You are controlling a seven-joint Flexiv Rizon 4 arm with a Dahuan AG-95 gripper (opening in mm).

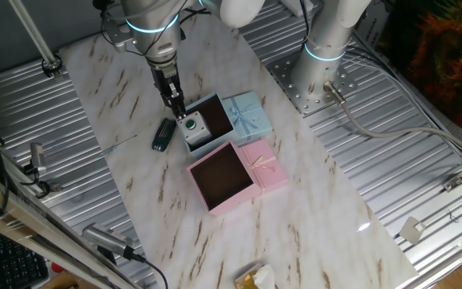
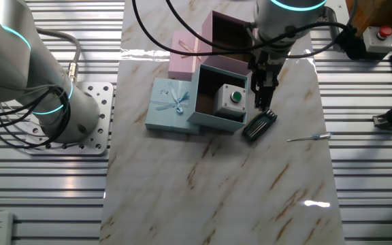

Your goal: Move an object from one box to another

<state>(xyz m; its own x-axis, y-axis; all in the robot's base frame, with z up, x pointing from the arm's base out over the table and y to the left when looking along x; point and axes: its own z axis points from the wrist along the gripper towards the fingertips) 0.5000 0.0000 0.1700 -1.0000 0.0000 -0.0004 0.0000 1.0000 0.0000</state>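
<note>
The small white-grey block with the green button [image 1: 191,126] sits inside the open light blue box [image 1: 215,111], against its left wall. It also shows in the other fixed view [image 2: 232,100], inside the blue box [image 2: 209,117]. My gripper [image 1: 178,110] hangs just above the box's edge beside the block, not touching it; in the other fixed view the gripper [image 2: 263,99] shows two dark fingers slightly apart and empty. The open pink box [image 1: 224,177] stands directly next to the blue box, its dark lining bare; it also shows in the other fixed view [image 2: 226,30].
The blue lid with its bow [image 1: 249,112] and the pink lid with its bow [image 1: 265,168] lie beside their boxes. A slim black gadget [image 1: 164,134] lies on the marble just left of the blue box. A thin metal tool [image 2: 309,138] lies further out. The arm's base [image 1: 319,76] stands at the back.
</note>
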